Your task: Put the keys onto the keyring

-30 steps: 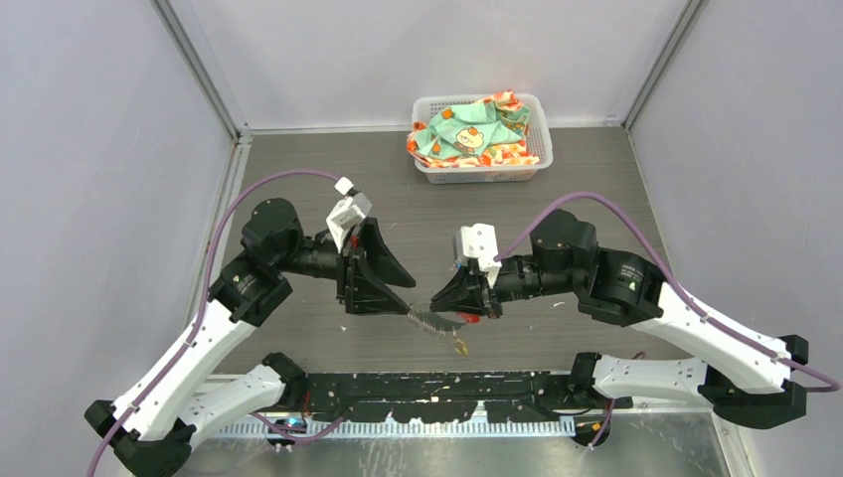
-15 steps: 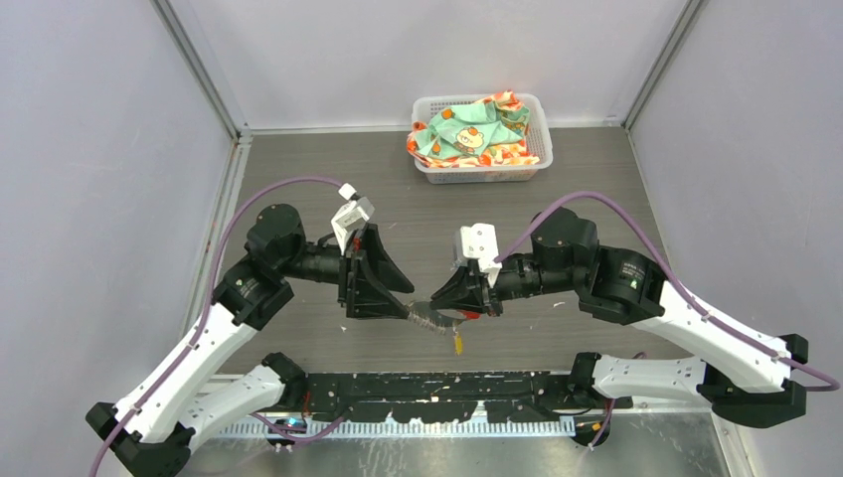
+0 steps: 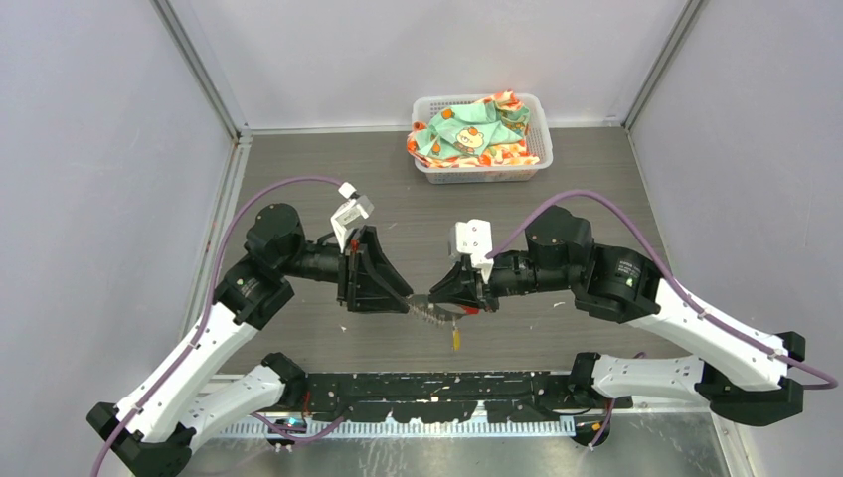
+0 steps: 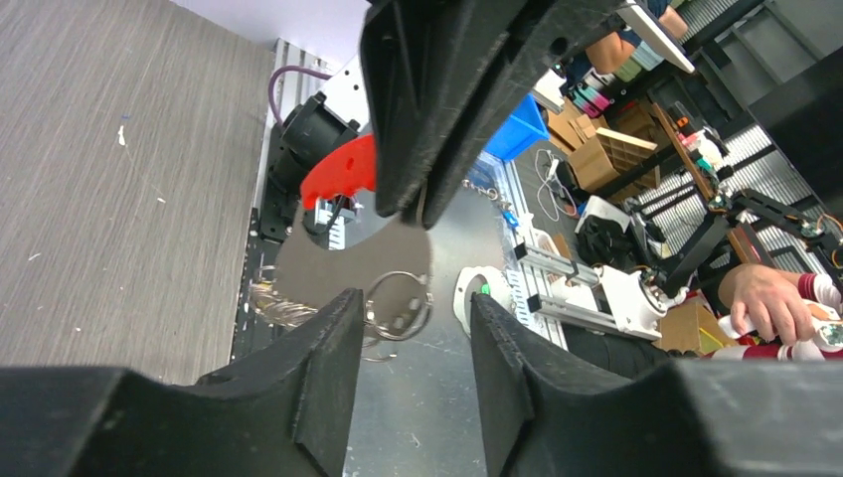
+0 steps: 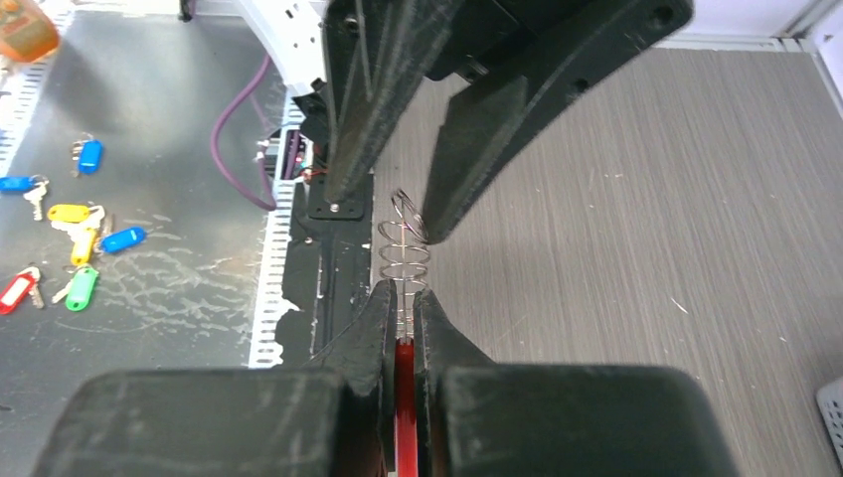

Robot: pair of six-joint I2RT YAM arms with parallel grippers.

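The keyring hangs in the air between my two grippers, a flat grey plate with a red handle and thin wire rings along its edge. My right gripper is shut on the red handle. A key with a yellow tag dangles below the rings. My left gripper faces the right one, jaws apart around the far end of the rings. In the left wrist view one ring sits beside the left finger, with a gap to the other finger.
A white basket of patterned cloth stands at the back of the table. Several loose keys with coloured tags lie on the metal plate beyond the table's near edge. The arm bases and black rail run along that edge.
The left jaws have narrowed around the ring end. The right gripper has shifted slightly left with the keyring, and the yellow-tagged key now hangs straight down.
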